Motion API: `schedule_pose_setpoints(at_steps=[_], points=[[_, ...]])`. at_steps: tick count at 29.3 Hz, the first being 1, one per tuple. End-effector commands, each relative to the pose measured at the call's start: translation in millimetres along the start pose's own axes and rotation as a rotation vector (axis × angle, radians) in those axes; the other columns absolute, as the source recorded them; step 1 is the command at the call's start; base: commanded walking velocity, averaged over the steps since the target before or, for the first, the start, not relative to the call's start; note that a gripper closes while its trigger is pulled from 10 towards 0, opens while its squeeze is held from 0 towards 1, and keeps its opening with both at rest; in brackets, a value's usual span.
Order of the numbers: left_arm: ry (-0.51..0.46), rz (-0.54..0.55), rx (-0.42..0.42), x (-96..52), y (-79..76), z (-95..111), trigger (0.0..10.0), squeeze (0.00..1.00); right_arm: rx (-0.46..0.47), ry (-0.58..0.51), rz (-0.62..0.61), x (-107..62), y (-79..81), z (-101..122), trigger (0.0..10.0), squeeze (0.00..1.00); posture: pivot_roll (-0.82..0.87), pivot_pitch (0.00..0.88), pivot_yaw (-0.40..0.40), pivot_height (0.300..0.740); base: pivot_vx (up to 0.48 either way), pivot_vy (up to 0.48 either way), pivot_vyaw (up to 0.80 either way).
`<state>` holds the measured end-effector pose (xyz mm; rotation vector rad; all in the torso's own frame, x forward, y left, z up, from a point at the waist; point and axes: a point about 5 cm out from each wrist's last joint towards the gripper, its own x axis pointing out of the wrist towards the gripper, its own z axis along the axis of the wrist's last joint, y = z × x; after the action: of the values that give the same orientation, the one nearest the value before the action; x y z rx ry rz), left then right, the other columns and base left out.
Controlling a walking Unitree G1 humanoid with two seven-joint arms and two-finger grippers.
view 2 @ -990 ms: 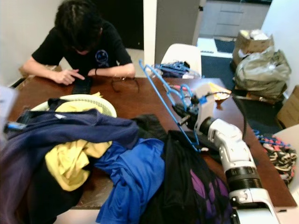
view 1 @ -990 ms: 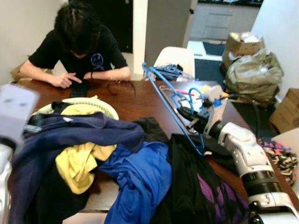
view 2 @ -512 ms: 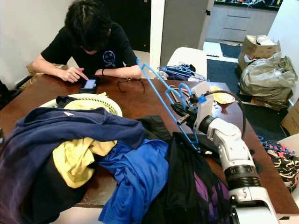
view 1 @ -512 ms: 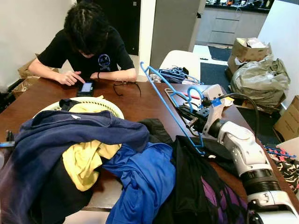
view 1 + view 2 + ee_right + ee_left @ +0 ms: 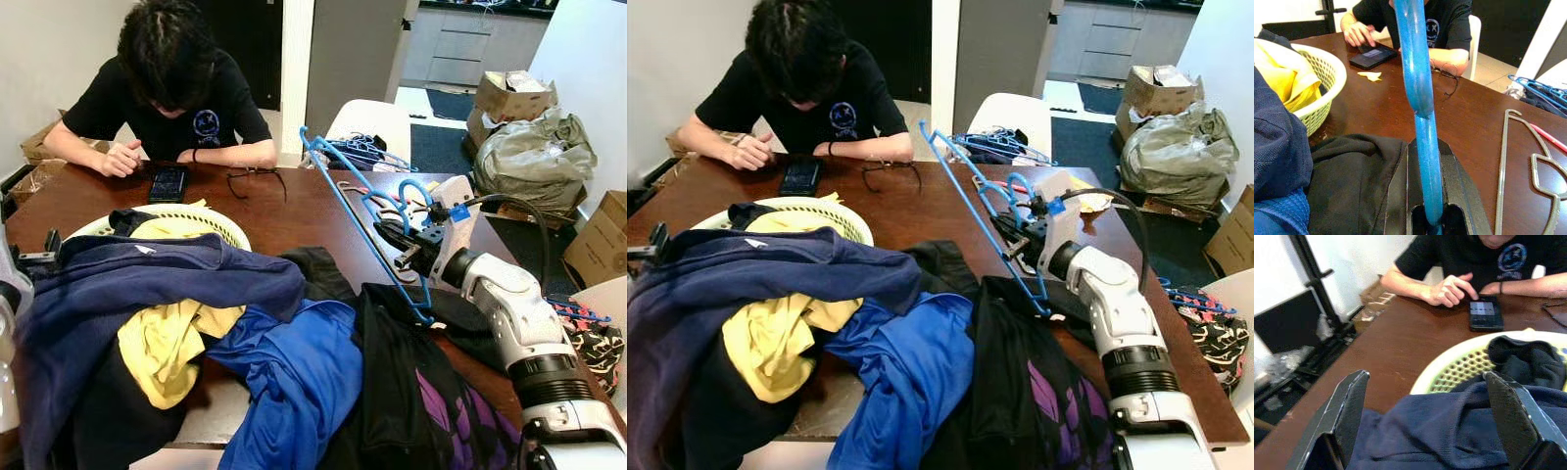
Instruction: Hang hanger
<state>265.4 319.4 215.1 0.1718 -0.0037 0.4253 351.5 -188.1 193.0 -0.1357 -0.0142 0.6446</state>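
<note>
1. Spanning most of the scene, one brown table [image 5: 294, 220] carries everything; a person [image 5: 167, 88] sits at the far left edge, leaning over a phone [image 5: 168, 183], judged busy with it and not part of the job.
2. Clothes heap [image 5: 196, 333] covers the near half: one navy garment [image 5: 147, 284], one yellow [image 5: 162, 338], one blue [image 5: 284, 377], one black with purple print [image 5: 411, 401], another black piece [image 5: 318, 269] behind. Judged dumped for sorting and hanging.
3. One pale laundry basket [image 5: 230, 225] at far left of the heap, half buried under navy and yellow cloth.
4. One white chair [image 5: 367, 122] at the far side, with a bundle of spare blue hangers [image 5: 358, 152] on it, count not readable.
5. Right gripper [image 5: 397, 238] mid-right over the table, fingers pinched together on the blue hanger [image 5: 358, 220]; the wrist view shows the bar seated between the black fingers. Hanger is lifted off the table, slanting from far left down to near right, hook by the wrist; judged held clear for carrying to a rail.
6. Left gripper [image 5: 1427, 423] at the near left edge beside the navy garment, fingers spread wide, holding nothing; judged coming down at the garment.
7. One bare wire hanger lies flat on the table, right of the gripper.
8. One pair of glasses [image 5: 257, 179] near the person's arm.
</note>
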Motion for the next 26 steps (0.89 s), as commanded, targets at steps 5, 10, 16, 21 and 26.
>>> schedule_pose_setpoints(at_steps=[5, 10, 16, 21, 26], points=[[0.084, -0.001, -0.005, 2.7, -4.7, -19, 10.0, 0.0, -0.019, -0.009, -0.017, -5.0, -5.3, 4, 10.0, 0.0, 0.06, 0.0, -0.048, 0.74, 0.0, 0.0, 0.0], [0.151, 0.004, -0.001, 4.1, -5.5, -32, 10.0, 0.0, -0.024, -0.008, -0.021, -6.9, -6.6, 5, 10.0, 0.0, 0.05, 0.0, -0.046, 0.74, 0.0, 0.0, 0.0], [0.184, 0.038, -0.008, 9.2, 0.5, -37, 6.2, 0.0, -0.031, -0.008, -0.025, -8.8, -7.9, 6, 10.0, 0.0, 0.04, 0.0, -0.041, 0.74, 0.0, 0.0, 0.0], [0.193, 0.055, -0.012, 12.2, 5.1, -39, 0.0, 0.0, -0.035, -0.01, -0.027, -9.9, -8.5, 7, 10.0, 0.0, 0.03, 0.0, -0.037, 0.74, 0.0, 0.0, 0.0], [0.189, 0.051, -0.02, 15.3, 4.8, -39, 0.0, 0.0, -0.041, -0.007, -0.03, -11.5, -9.3, 7, 10.0, 0.0, 0.03, 0.0, -0.038, 0.74, 0.0, 0.0, 0.0]])
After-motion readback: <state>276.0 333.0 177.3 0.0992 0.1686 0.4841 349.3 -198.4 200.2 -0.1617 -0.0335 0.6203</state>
